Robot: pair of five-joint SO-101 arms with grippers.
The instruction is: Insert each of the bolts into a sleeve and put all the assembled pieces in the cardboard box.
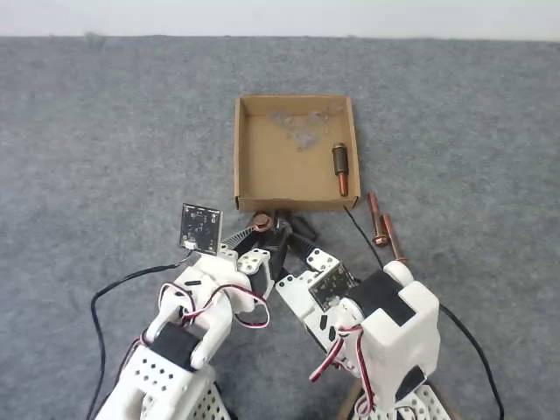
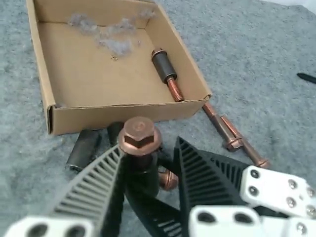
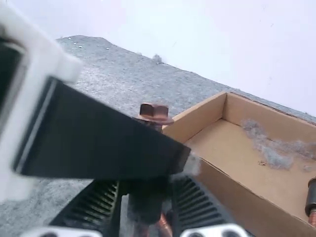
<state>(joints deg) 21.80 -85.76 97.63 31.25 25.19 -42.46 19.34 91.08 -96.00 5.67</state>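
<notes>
A dark sleeve stands upright with a copper bolt seated in it, just in front of the cardboard box. My right gripper is shut on the sleeve's lower part. My left gripper straddles the bolt head; one ribbed finger touches it and the other stands off, so it is open. In the high view the bolt head sits between the left gripper and the right gripper. One assembled piece lies in the box.
Two loose bolts lie on the grey carpet right of the box. Two bare sleeves lie against the box's front wall. Grey fluff sits inside the box. A black cable runs past the bolts.
</notes>
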